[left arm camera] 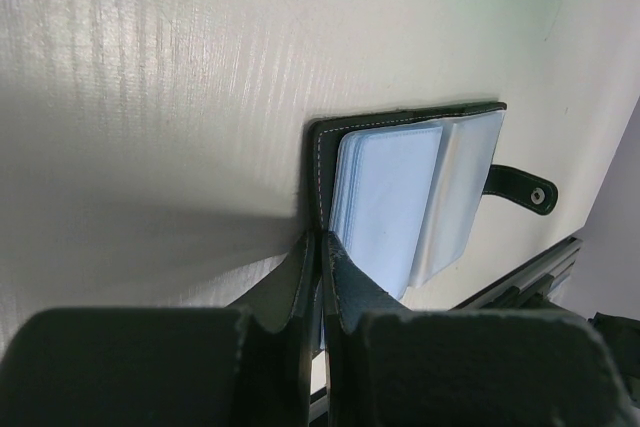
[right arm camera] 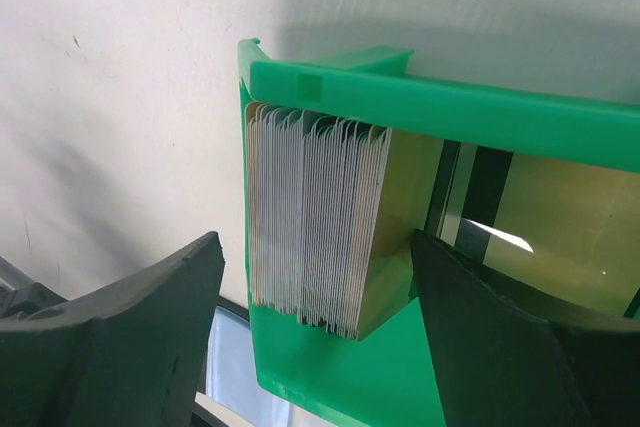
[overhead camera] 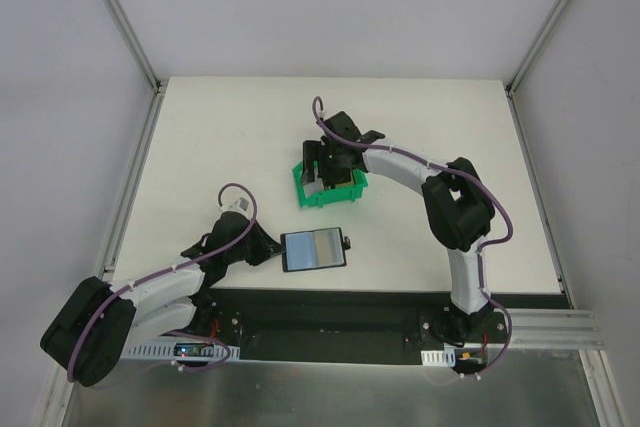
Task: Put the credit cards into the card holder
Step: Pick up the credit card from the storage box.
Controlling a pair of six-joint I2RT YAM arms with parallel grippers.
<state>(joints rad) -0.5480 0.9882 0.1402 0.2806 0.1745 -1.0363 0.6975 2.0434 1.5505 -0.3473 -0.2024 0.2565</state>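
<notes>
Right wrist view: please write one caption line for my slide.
Open right end effector flanks a stack of credit cards standing on edge in the green bin.

Pretty sure this is a robotics lab test cell, not a home or an office. There's a plain white table [overhead camera: 250,127] in the middle of the frame, boxed in by blank white panels [overhead camera: 330,7], with aluminium frame posts [overhead camera: 120,17] running up the upper left and upper right corners. The left arm [overhead camera: 150,292] and right arm [overhead camera: 455,212] are bolted to a black base plate [overhead camera: 330,312] along the table's bottom edge, with purple cable [overhead camera: 238,187] looped along them. There's a slotted rail [overhead camera: 560,322] at lower right, and the grey sheet [overhead camera: 330,392] across the very bottom is probably bare metal, though that's hard to tell from above. Nothing decorative anywhere, just rig hardware
</notes>
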